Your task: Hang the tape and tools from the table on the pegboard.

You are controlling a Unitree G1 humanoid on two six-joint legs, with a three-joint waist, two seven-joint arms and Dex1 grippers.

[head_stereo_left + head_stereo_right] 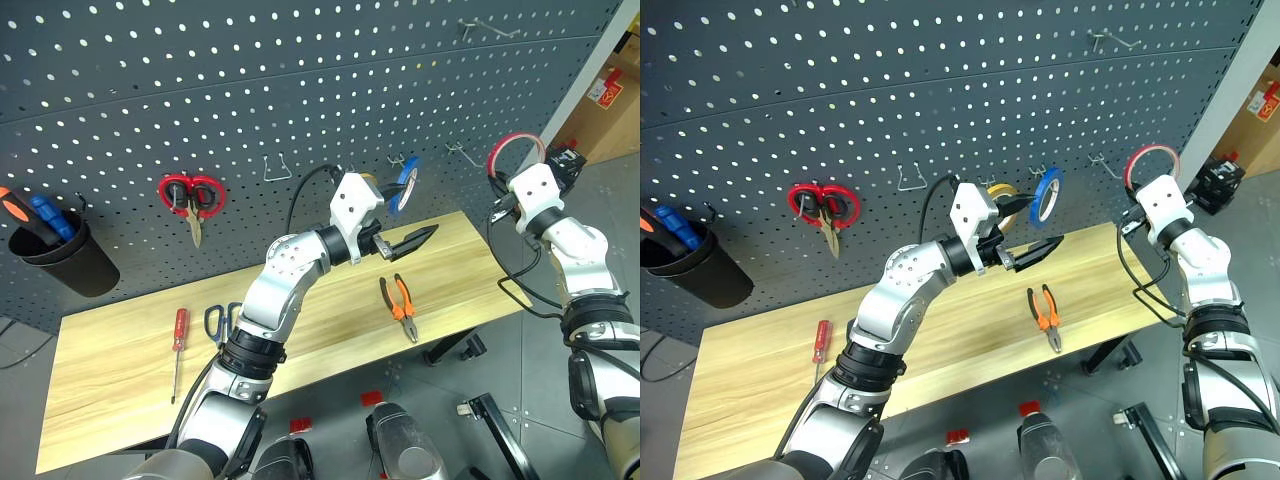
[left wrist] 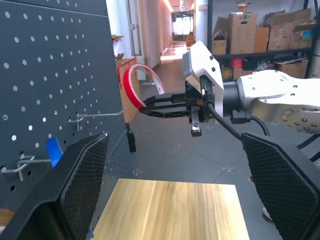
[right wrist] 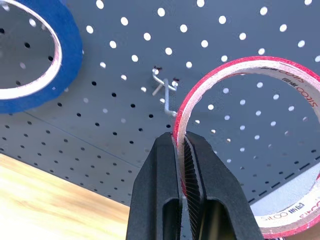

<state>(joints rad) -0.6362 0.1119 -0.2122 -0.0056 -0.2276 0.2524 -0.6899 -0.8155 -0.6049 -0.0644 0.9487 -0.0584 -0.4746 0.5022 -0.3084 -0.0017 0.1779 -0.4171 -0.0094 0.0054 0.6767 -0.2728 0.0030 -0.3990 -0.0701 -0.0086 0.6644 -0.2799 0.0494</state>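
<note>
My right gripper (image 3: pixel 181 139) is shut on the rim of the red tape (image 1: pixel 515 150), holding the ring upright close to the dark grey pegboard (image 1: pixel 250 80), just right of a bare metal hook (image 3: pixel 165 92). My left gripper (image 1: pixel 1028 228) stands open and empty above the middle of the light wood table (image 1: pixel 330 350), in front of the board. On the table lie the orange-handled pliers (image 1: pixel 400 303) at the right, and the blue-handled scissors (image 1: pixel 218 322) and the red-handled screwdriver (image 1: pixel 179 335) at the left. The left arm partly hides the scissors.
A blue tape roll (image 1: pixel 405 185) and a yellow roll (image 1: pixel 998 195) hang on hooks behind my left gripper. Red scissors (image 1: pixel 190 198) hang further left. A black cup (image 1: pixel 65 258) with orange and blue screwdrivers hangs at the far left. An empty hook (image 1: pixel 277 168) sits between them.
</note>
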